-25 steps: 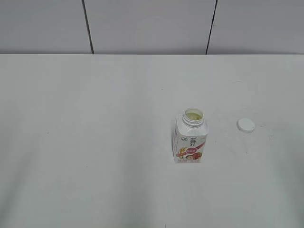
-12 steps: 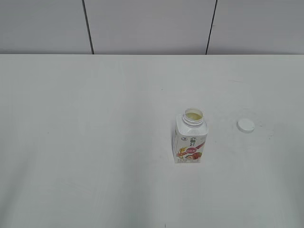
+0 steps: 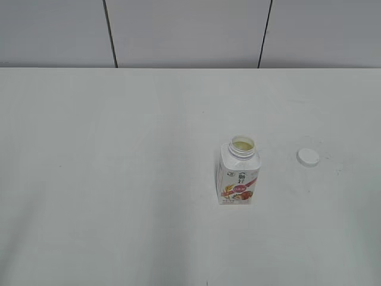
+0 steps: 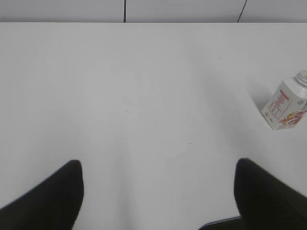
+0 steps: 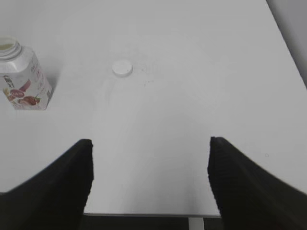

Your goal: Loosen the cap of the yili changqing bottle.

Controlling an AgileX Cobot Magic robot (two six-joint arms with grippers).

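Observation:
The yili changqing bottle (image 3: 238, 176) stands upright on the white table, right of centre, with its neck open and pale liquid showing inside. It also shows at the right edge of the left wrist view (image 4: 286, 103) and at the far left of the right wrist view (image 5: 21, 79). The white cap (image 3: 308, 157) lies flat on the table to the bottle's right, apart from it; it also shows in the right wrist view (image 5: 122, 68). My left gripper (image 4: 158, 175) is open and empty, well short of the bottle. My right gripper (image 5: 149, 165) is open and empty near the table's front edge. Neither gripper shows in the exterior view.
The white table (image 3: 119, 179) ends at a grey panelled wall (image 3: 190, 33) at the back. The table's front edge and right edge (image 5: 288, 52) show in the right wrist view.

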